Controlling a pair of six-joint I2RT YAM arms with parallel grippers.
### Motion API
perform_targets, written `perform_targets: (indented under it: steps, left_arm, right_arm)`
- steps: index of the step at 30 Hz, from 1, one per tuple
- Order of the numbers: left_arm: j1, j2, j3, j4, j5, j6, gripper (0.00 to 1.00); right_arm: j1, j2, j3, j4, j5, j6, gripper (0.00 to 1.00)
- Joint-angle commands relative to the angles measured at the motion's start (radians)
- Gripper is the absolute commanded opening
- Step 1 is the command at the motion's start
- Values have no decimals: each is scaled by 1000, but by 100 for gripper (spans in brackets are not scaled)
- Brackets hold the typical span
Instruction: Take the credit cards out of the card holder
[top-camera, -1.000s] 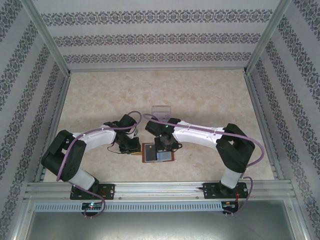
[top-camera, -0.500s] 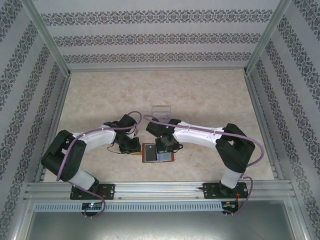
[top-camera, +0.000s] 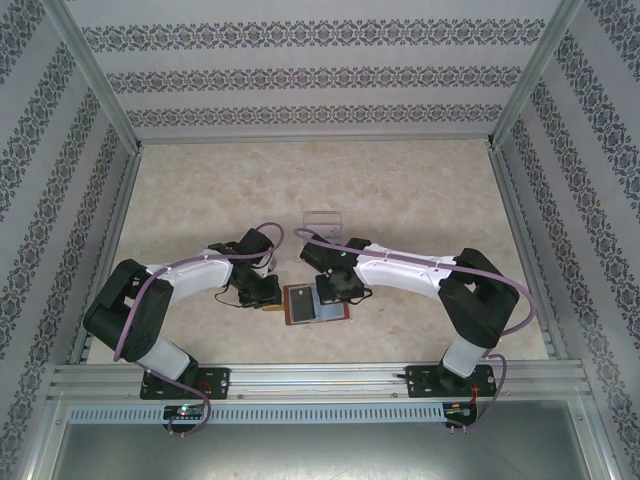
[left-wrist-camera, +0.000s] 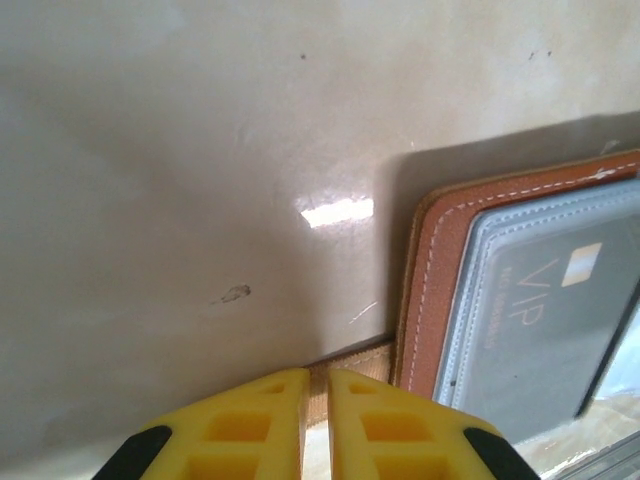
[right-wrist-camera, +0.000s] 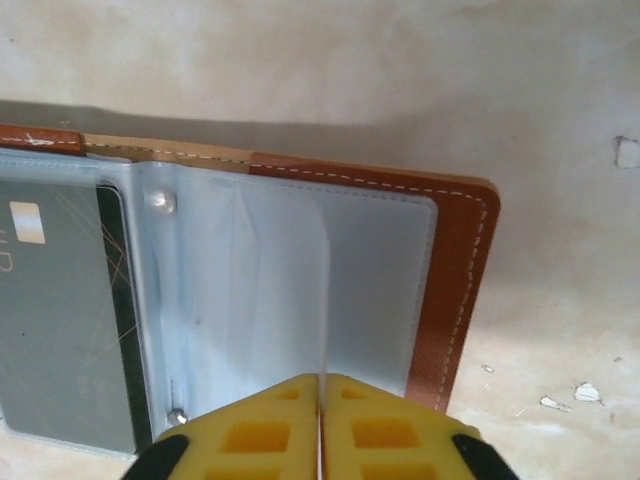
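Over the last second the right end effector has been drawn a little toward the far right of the card holder, so that more of its grey-blue inside is uncovered in the overhead view. The card holder itself has not been shifted: it lies open and flat on the tabletop, between the two arms and close to their bases.

In the right wrist view the yellow fingers are clenched on the thin edge of what looks like a clear sleeve, which stands upright out of the open pockets. The left end effector has been kept where it was, closed on the tan strap tab at the holder's edge, apparently to pin it down.

A dark card marked VIP is seen tucked in its pocket. No card has been freed yet. It is judged that a sleeve is only being lifted aside, and that the pulling itself remains to be done.
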Motion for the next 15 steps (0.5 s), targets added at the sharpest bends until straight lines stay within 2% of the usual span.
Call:
perform_targets:
  steps: [1,15]
  left_arm:
    - [-9,27,13,-86,-33,14,14]
    - [-48,-19,111,-152,-58,-9,15]
  right_arm:
    - [-10,17,-18,-52,66,-27,18]
    - [-10,-27,-81,-48,66,-17,25]
